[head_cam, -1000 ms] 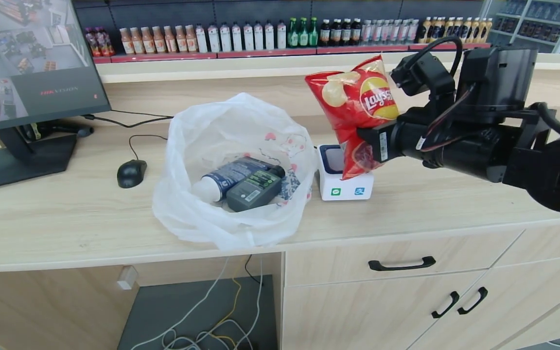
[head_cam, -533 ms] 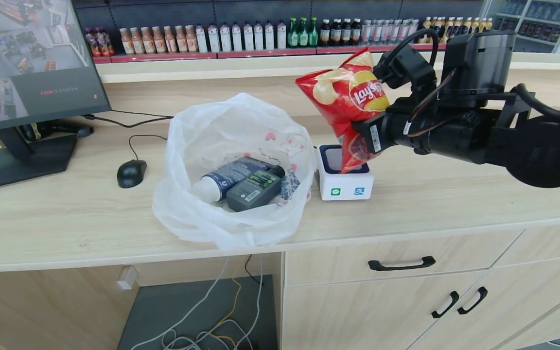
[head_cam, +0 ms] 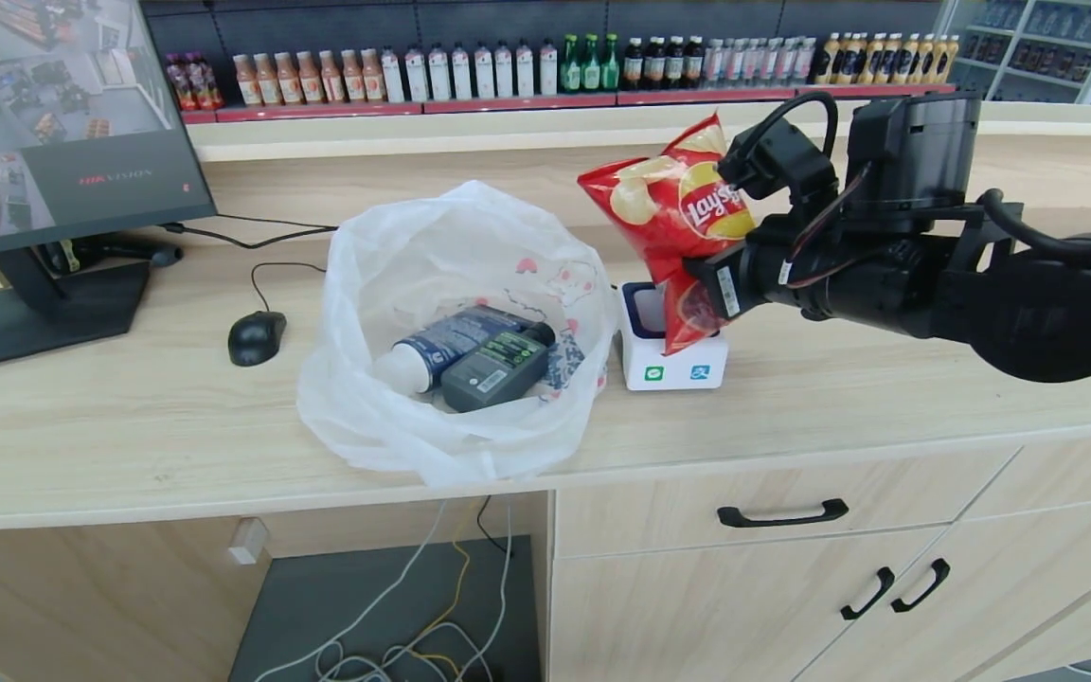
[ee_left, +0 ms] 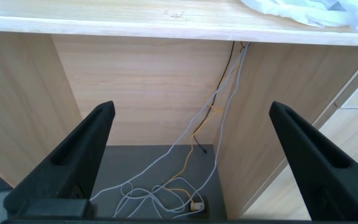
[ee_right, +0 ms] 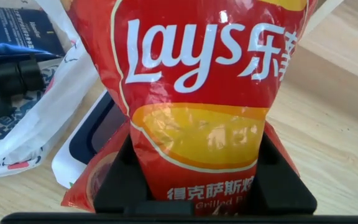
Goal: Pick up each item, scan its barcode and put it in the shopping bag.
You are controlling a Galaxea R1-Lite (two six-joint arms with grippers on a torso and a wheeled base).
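Black right gripper (head_cam: pixel 708 287), clamped on the lower half of the red chip bag (head_cam: pixel 673 213), one finger (ee_right: pixel 112 190) at each side edge. Holds it upright above the wooden counter (head_cam: pixel 129 417). Bottom edge of the chip bag over the white scanner (head_cam: pixel 673 362), overlapping its dark top window; contact not discernible. Upper left corner near the shopping bag (head_cam: pixel 394 256) rim, not touching. Shopping bag just beside the scanner on the robot's left, mouth wide open upward, lower folds reaching the counter's front edge. Inside, a white-and-blue bottle (head_cam: pixel 437 349) and a dark grey container (head_cam: pixel 493 371) lying side by side. Farther left, mouse (head_cam: pixel 256 337) and monitor (head_cam: pixel 53 123), well apart from the shopping bag. Black left gripper (ee_left: pixel 191 109), jaws spread wide, holding nothing, below the counter's edge and facing loose cables (ee_left: pixel 222 118).
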